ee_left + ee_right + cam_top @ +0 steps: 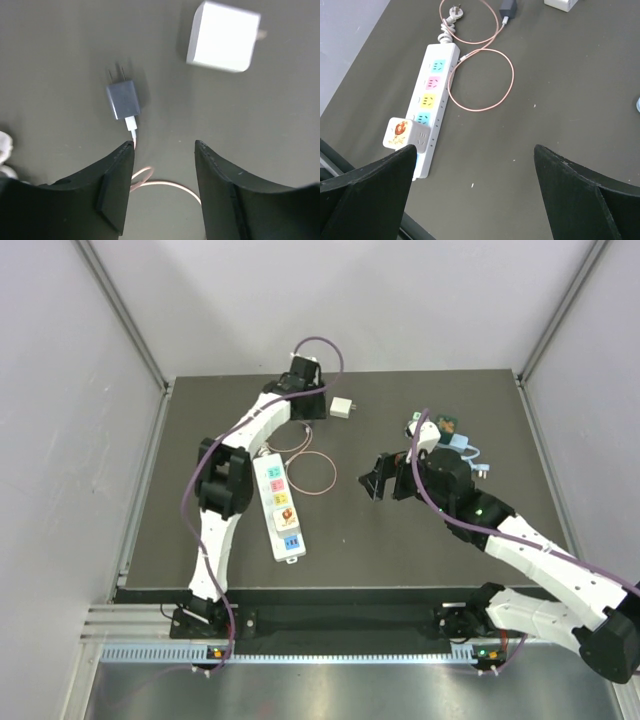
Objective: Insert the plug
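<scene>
A small dark grey two-prong plug (123,99) lies flat on the black table, its pink cable (165,184) trailing back between my left fingers. My left gripper (164,145) is open and empty, just short of the plug, at the far middle of the table (305,408). The white power strip (278,505) with coloured sockets lies left of centre; a white adapter with a lion picture (402,134) sits in one socket. My right gripper (385,478) is open and empty, above the table right of the strip. The right wrist view shows the strip (432,100) and the dark plug (508,7).
A white cube charger (343,408) lies just right of the left gripper and shows in the left wrist view (223,36). The pink cable loops (310,472) beside the strip. The strip's own plug (455,11) lies at its far end. Small green and blue items (452,435) sit far right.
</scene>
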`<action>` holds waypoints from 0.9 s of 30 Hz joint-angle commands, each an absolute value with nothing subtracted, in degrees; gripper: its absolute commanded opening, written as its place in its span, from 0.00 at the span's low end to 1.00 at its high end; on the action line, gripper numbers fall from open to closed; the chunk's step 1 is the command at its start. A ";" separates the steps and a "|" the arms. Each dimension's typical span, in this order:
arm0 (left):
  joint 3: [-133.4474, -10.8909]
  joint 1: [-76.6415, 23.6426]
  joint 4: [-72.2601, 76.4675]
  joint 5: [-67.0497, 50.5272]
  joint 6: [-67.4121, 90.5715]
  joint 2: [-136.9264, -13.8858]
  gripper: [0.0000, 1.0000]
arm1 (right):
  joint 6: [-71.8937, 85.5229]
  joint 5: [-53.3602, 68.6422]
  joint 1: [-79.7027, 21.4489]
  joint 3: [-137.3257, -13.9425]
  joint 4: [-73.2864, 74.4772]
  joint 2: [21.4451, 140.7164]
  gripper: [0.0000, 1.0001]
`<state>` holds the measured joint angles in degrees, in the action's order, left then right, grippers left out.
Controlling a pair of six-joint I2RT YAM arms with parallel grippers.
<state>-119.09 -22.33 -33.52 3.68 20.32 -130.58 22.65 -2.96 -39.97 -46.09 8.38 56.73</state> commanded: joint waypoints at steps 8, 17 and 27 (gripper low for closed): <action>-127.17 -23.12 -37.71 14.94 19.60 -137.72 0.61 | 21.45 -1.67 -39.73 -45.18 5.80 53.97 1.00; -130.87 -23.03 -36.39 15.91 18.90 -142.03 0.61 | 20.22 -1.76 -39.64 -45.00 4.83 54.23 1.00; -132.54 -22.94 -34.46 17.66 18.37 -144.76 0.57 | 19.25 -2.72 -39.64 -44.82 4.48 54.84 1.00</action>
